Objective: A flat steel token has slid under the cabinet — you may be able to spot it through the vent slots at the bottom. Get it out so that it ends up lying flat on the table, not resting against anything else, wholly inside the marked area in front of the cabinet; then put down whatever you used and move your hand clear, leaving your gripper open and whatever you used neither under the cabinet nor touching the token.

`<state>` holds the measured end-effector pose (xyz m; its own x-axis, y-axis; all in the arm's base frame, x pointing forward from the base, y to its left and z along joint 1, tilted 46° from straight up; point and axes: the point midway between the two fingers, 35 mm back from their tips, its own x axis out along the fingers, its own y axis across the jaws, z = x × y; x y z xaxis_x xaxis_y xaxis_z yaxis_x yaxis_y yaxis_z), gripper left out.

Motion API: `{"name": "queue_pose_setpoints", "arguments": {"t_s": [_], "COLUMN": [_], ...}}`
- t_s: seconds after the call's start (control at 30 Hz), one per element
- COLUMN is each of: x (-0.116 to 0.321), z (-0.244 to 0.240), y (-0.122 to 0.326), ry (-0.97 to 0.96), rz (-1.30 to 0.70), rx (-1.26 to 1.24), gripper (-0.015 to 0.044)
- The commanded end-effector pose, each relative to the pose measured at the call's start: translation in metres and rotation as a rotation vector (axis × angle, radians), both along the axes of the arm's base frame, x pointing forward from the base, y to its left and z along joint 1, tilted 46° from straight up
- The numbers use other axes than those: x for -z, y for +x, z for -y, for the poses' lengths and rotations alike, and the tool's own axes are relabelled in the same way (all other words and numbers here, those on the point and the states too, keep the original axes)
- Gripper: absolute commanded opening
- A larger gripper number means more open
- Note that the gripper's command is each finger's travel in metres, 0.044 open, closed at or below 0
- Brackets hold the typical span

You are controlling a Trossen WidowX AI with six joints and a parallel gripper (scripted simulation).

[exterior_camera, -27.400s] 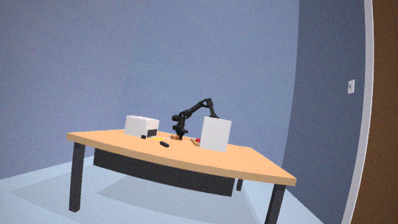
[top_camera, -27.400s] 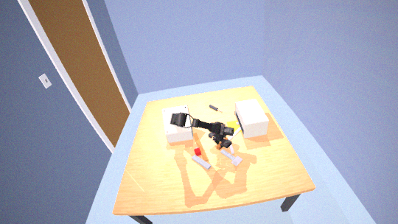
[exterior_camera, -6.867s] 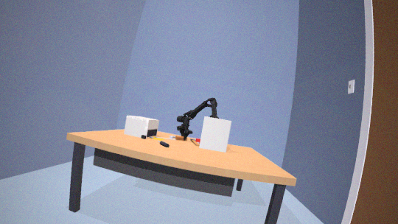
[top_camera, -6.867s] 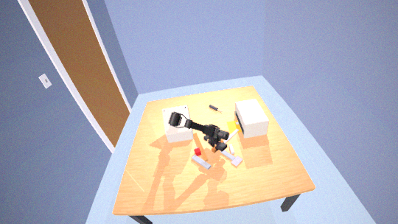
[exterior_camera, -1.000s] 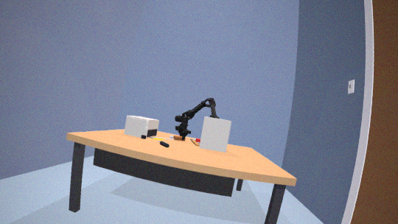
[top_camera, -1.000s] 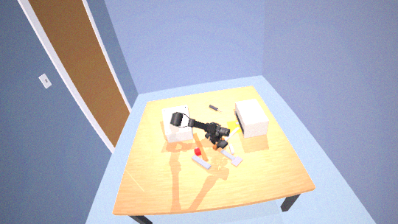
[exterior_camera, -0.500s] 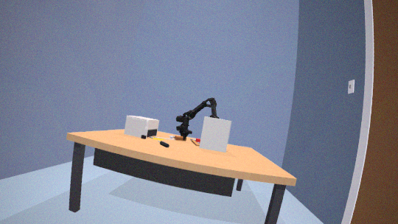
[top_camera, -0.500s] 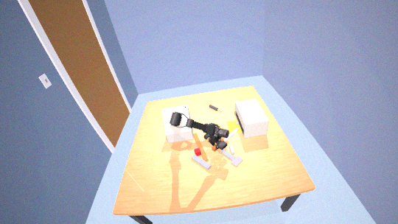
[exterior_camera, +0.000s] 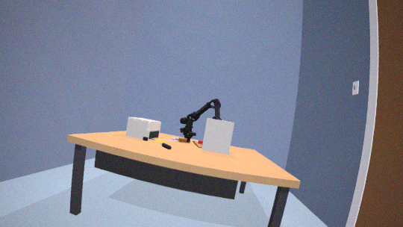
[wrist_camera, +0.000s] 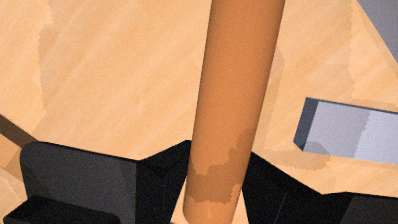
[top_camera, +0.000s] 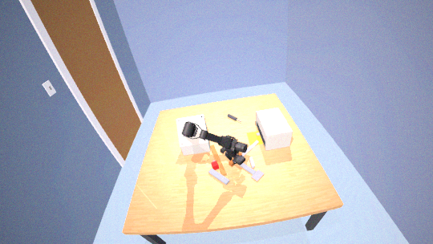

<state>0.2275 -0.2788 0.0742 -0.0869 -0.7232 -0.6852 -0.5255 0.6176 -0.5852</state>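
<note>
You are looking for the steel token, and its whereabouts are staying uncertain: a tiny pale spot [top_camera: 257, 134] is showing on the yellow marked area [top_camera: 252, 137] [exterior_camera: 160, 140], but you cannot tell whether it is the token. The vent slots are too small to read. The white cabinet [top_camera: 277, 126] [exterior_camera: 142, 128] is standing beside that area, its dark opening facing it. A pale strip [top_camera: 252, 148] is slanting from near your gripper [top_camera: 232, 160] [exterior_camera: 188, 140] [wrist_camera: 218, 182] towards the yellow; whether it is joined to what you are holding, you cannot tell.

Your jaws are clamping an orange-brown round handle [top_camera: 231, 163] [exterior_camera: 183, 140] [wrist_camera: 234, 100], low over the table [top_camera: 192, 213] [exterior_camera: 186, 160] [wrist_camera: 115, 65]. In the wrist view, the handle is running up between the fingers and out of the top edge, leaning slightly.

A broad-bladed grey tool [top_camera: 257, 175] is lying near the gripper, with a short white piece [top_camera: 252, 162] close by. Beyond the gripper's other side, a red block [top_camera: 215, 164] [exterior_camera: 200, 142] is sitting near a grey bar [top_camera: 219, 176] and a thin brown strip [top_camera: 216, 154]. Farther out, a black-handled tool [top_camera: 232, 117] [exterior_camera: 166, 145] is lying well apart from your arm [top_camera: 214, 138] [exterior_camera: 203, 109], which is arching across from a second white box [top_camera: 196, 147] [exterior_camera: 218, 136].
</note>
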Motion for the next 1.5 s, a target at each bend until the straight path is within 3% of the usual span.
{"name": "queue_pose_setpoints", "arguments": {"t_s": [0.0, 0.6, 1.47], "x": [-0.003, -0.017, -0.003], "z": [0.0, 0.011, 0.001], "y": [-0.005, -0.014, 0.012], "ry": [0.002, 0.003, 0.004], "rz": [-0.002, -0.012, -0.012], "rx": [-0.006, -0.016, -0.016], "gripper": [0.0, 0.0, 0.0]}}
